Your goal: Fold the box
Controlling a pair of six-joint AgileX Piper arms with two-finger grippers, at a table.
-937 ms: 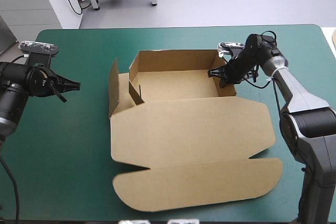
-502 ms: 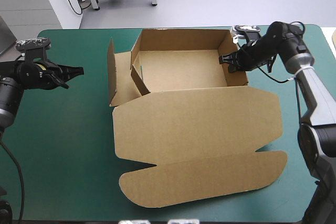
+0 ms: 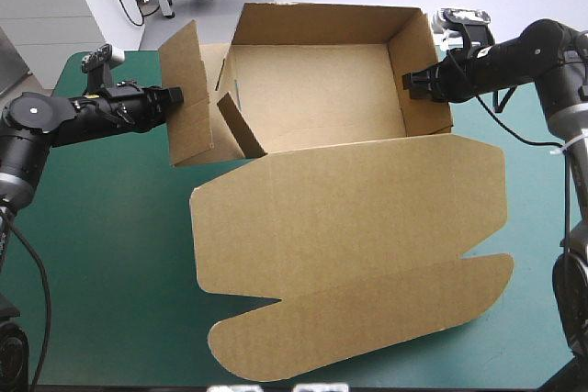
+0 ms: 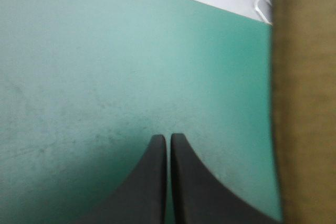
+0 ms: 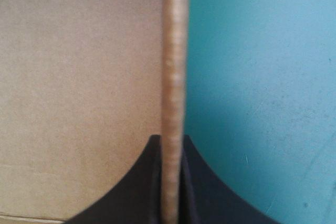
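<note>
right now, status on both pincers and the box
Right pincer shut on the box, right wall. Left pincer shut, empty, beside the raised left flap. Back and side walls up, lid flat toward the near edge.

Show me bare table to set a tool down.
Widest: teal-green cover between the box and the table's left edge, near side. Narrower strip right of the box. Crowded far side: left gripper, right gripper at the walls.
</note>
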